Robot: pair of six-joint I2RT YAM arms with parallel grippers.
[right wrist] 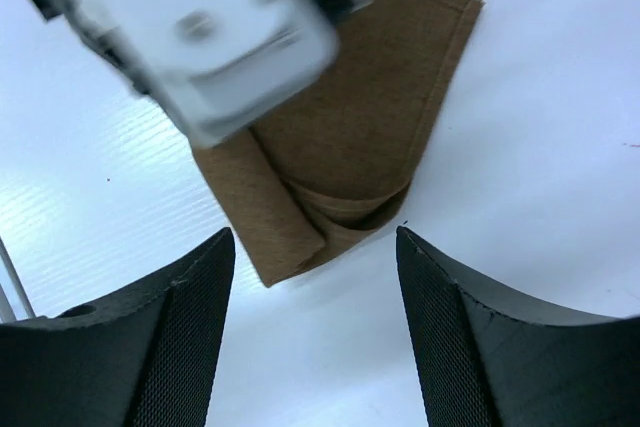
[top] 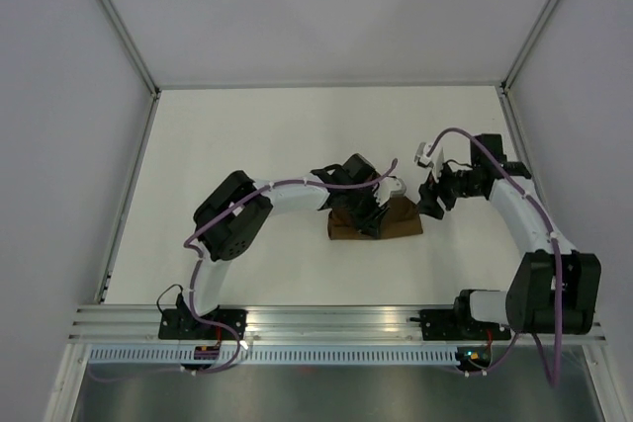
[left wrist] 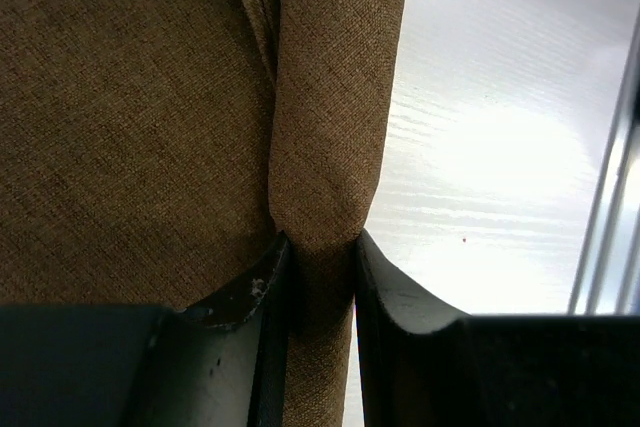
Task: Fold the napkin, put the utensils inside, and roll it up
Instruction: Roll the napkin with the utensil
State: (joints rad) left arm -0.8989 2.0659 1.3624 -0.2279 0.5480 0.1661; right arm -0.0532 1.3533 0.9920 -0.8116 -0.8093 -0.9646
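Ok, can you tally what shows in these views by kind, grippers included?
Napkin: 1
Grippers: 2 (left gripper pinching a rolled fold of the napkin, right gripper open and holding nothing)
Utensils: 0 in view
Total: 3

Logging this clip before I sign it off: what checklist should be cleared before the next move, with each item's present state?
1. Left gripper pinching the rolled edge of the napkin: ok.
2. Right gripper open and holding nothing: ok.
3. Right gripper's fingers apart from the cloth: ok.
4. Utensil tucked inside the roll: cannot tell, none shows in any view.
5. Napkin fully rolled: not ok, a flat part lies beside the roll.
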